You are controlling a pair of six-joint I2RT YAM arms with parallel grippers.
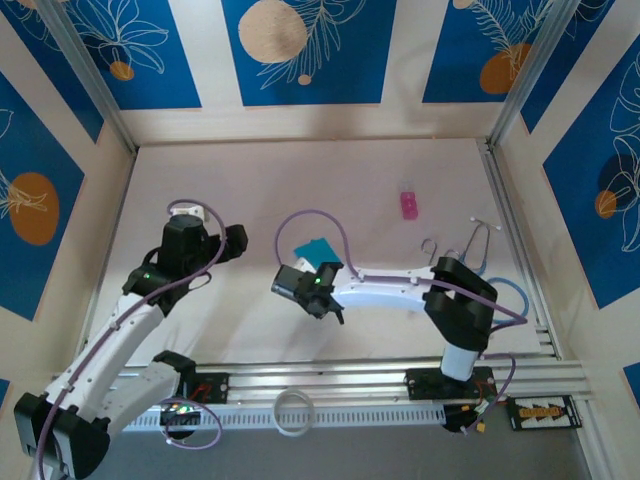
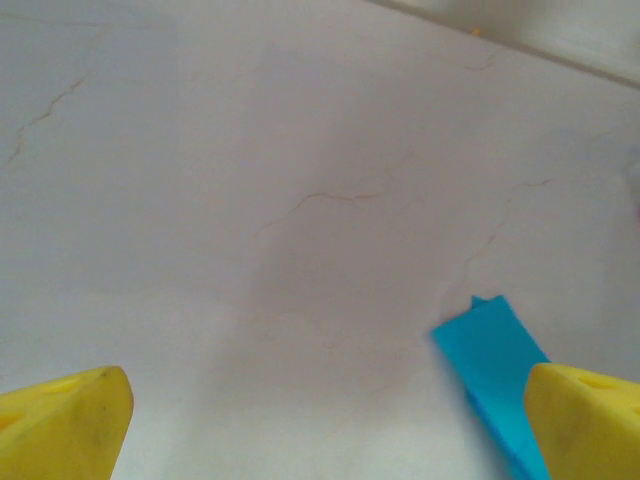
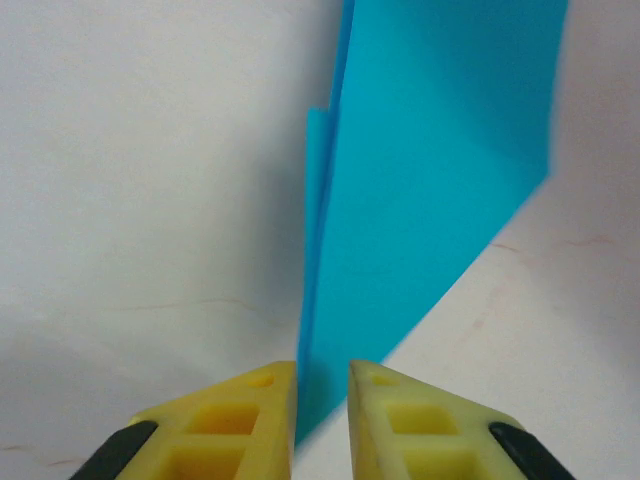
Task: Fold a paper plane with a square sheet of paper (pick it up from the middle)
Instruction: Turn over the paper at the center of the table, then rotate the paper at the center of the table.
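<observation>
The square sheet of paper [image 1: 314, 248] is a folded cyan-blue piece lying near the middle of the table. In the right wrist view the paper [image 3: 430, 180] stretches away from the fingers, its creased edge standing up in the narrow gap between them. My right gripper [image 3: 322, 375] is slightly open around that edge, nearer the left finger; from above the right gripper [image 1: 318, 268] sits just in front of the sheet. My left gripper [image 1: 240, 245] is to the sheet's left and wide open. In its own view the left gripper [image 2: 325, 400] holds nothing, and a corner of the paper [image 2: 495, 350] lies by the right fingertip.
A small pink object [image 1: 409, 205] lies on the table at the back right. Thin metal hooks and cables [image 1: 470, 240] lie near the right wall. A white ring [image 1: 293, 410] rests on the rail at the near edge. Patterned blue panels [image 1: 300, 45] wall in the table.
</observation>
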